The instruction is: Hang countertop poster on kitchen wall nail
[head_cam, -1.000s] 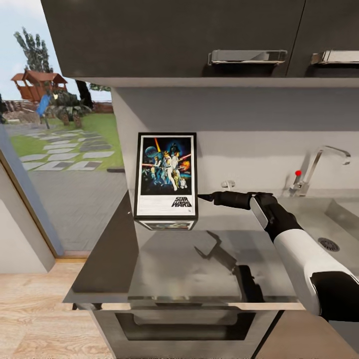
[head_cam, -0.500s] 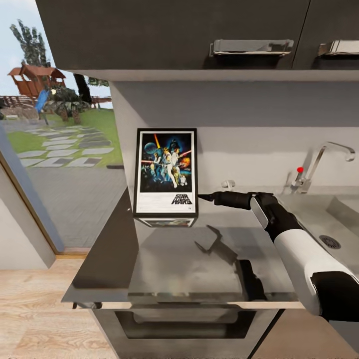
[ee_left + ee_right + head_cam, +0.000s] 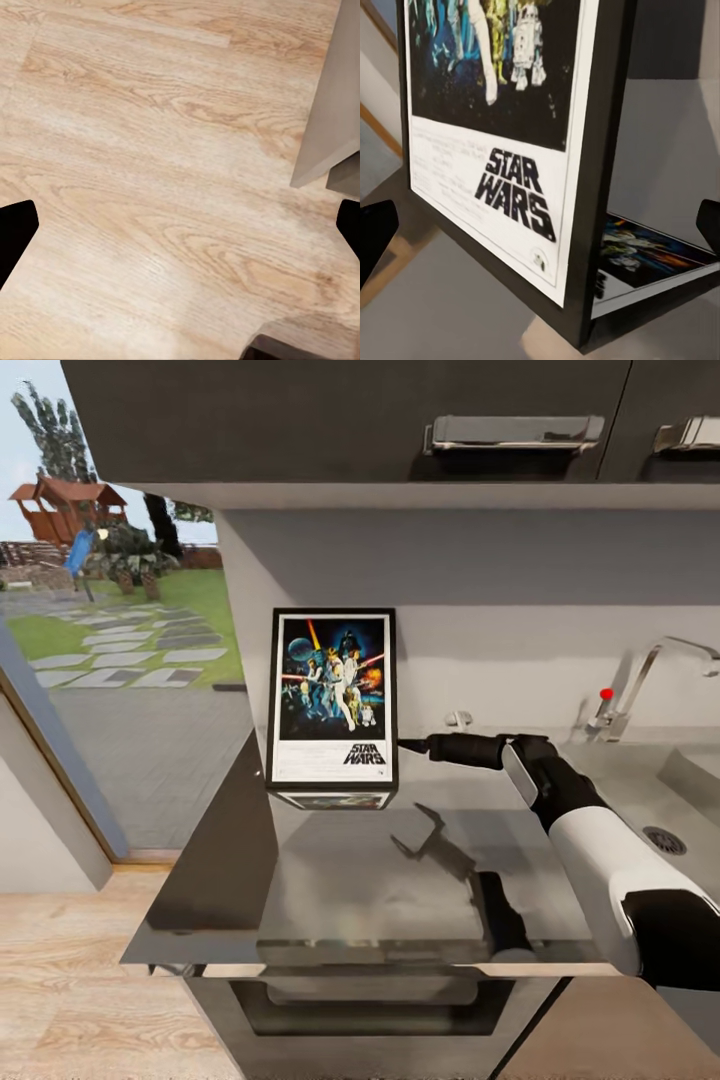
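Three views, going one by one. Head: poster [image 3: 332, 705] upright on kitchen countertop [image 3: 360, 880], mirror image under it, roughly 10 o'clock from my right gripper [image 3: 408, 743], whose tips sit right at frame's right edge; can't tell from here if it's clamped. Right wrist: poster [image 3: 502, 142] between spread fingertips [image 3: 375, 232], jaws apart. Left wrist: left fingertips [image 3: 15, 232] wide apart over wood floor [image 3: 150, 187].

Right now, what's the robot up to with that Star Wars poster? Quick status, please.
Right gripper open, tips at poster's right edge, nothing held. Poster upright on countertop. Left gripper open over floor. Nothing in the way.
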Robot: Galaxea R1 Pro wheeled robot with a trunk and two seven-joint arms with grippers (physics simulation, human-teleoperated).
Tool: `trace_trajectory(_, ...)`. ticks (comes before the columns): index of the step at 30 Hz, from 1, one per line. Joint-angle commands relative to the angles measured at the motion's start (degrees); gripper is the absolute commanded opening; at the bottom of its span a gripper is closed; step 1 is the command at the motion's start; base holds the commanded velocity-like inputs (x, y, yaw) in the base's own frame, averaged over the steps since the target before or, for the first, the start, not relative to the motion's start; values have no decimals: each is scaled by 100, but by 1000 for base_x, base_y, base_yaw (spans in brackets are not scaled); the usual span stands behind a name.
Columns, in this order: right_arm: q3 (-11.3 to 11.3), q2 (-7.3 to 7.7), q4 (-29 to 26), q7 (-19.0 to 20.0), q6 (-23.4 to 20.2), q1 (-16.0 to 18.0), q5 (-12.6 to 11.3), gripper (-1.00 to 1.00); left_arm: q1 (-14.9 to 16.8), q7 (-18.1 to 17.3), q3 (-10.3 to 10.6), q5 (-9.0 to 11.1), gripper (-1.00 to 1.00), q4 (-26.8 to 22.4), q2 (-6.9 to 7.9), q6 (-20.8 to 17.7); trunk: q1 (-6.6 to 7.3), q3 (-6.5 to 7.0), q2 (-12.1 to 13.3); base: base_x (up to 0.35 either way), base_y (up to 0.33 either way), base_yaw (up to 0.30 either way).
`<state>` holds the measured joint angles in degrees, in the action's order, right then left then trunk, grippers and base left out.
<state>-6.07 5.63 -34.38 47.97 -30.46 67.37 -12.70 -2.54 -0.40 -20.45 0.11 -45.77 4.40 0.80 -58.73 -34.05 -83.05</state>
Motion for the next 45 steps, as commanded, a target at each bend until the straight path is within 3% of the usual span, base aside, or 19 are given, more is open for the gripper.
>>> trace_trajectory(1,-27,9,-5,-11,-46,5,-60,100,-1,-4,-2,0,100,-4,-1,8,0,-14,-3,0,0,0)
trace_trajectory(45,-42,34,-36,29,-21,4,-66,100,-1,-4,-2,-2,100,-11,-1,8,0,-61,-3,0,0,30)
